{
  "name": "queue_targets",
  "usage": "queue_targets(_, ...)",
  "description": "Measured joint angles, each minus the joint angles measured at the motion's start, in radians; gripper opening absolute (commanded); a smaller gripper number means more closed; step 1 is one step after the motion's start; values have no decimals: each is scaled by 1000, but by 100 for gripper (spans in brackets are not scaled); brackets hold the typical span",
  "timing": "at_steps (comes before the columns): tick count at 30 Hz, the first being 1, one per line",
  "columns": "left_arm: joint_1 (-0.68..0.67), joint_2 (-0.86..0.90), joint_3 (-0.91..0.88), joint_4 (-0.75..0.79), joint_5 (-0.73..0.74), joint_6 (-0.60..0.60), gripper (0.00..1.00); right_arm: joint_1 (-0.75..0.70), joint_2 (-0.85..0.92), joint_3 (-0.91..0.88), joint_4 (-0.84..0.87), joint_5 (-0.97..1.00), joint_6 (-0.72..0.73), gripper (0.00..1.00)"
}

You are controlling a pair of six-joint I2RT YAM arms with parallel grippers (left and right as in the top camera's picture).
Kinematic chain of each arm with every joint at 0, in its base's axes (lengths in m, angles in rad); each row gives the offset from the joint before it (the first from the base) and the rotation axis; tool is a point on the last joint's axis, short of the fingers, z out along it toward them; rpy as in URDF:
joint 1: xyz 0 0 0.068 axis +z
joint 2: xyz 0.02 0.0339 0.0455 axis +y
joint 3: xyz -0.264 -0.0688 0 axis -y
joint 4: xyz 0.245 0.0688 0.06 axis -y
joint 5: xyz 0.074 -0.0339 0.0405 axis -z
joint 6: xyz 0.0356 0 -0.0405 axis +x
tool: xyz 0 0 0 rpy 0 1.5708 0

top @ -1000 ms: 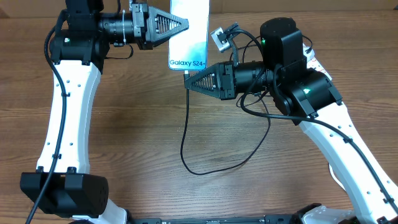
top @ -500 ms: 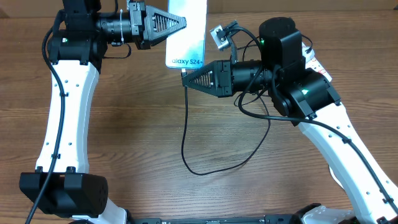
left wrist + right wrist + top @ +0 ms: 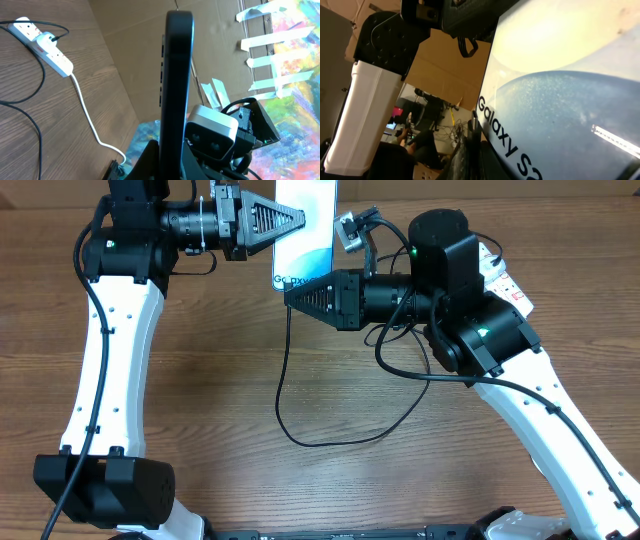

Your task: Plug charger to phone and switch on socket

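My left jaws are shut on a long edge of the phone [image 3: 305, 220], holding it up off the surface [image 3: 200, 400], screen upward, with the lettered short edge turned toward my right jaws. My right jaws are shut too, pinched on the tip end of the charger [image 3: 279, 380]. From their points the black cable drops away below, loops over the surface and runs back under my right arm. Those points sit right against the phone's short edge, just beside the lettering in the right wrist view. I cannot see the port, nor tell whether the tip is in it

The step in hand, I judge, is seating the tip. To do it well, my left jaws should act as a firm stop so the phone does not swing when pushed. My right jaws should bring the tip square to the thin edge, centred along it, then press straight along the phone's length, not across it. A slanted push could skid the tip off the edge or twist the phone in my left grip. The slack below my right jaws looks ample, so the cable should not drag

The socket [image 3: 50, 50] lies well apart from both jaws, on the surface beyond the phone in the left wrist view, with a plug in it; its switch comes afterwards
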Motion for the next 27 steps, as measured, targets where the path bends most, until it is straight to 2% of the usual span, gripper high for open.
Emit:
queue_targets(14, 32, 1, 0, 0, -39, -27, 4, -1, 1, 0, -58, -58, 0, 4)
queue_targets(27, 74, 1, 0, 0, -19, -76, 4, -1, 1, 0, -85, 25, 1, 4)
